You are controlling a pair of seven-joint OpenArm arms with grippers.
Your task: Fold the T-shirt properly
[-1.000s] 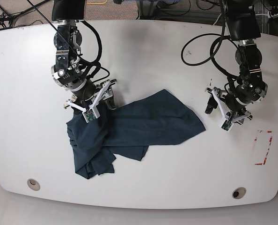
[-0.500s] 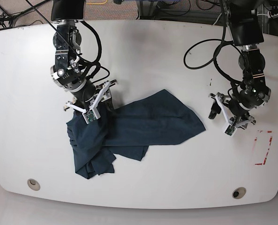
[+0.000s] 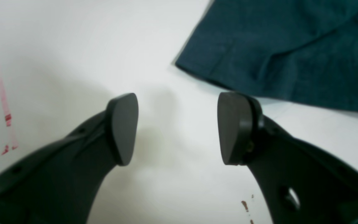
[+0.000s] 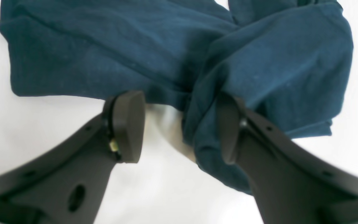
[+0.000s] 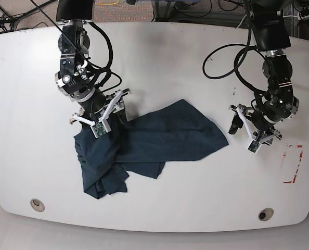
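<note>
The dark navy-teal T-shirt (image 5: 165, 135) lies crumpled on the white table (image 5: 196, 62), bunched at the left front and with a flat corner pointing right. My right gripper (image 5: 105, 117) hangs over the shirt's upper left part. In the right wrist view this gripper (image 4: 180, 124) is open. The T-shirt (image 4: 204, 130) lies below its pads, touching neither. My left gripper (image 5: 243, 132) hangs over bare table just right of the shirt's corner. In the left wrist view it (image 3: 177, 124) is open and holds nothing, with the T-shirt's hem (image 3: 291, 46) ahead of it.
Red tape marks (image 5: 294, 164) sit on the table at the far right, seen also as red marks (image 3: 3, 102) in the left wrist view. Two round holes (image 5: 37, 204) (image 5: 265, 214) lie near the front edge. Cables hang behind both arms.
The left gripper has shifted a little toward the front and turned slightly beside the shirt's corner. The right gripper and the T-shirt have hardly moved.
</note>
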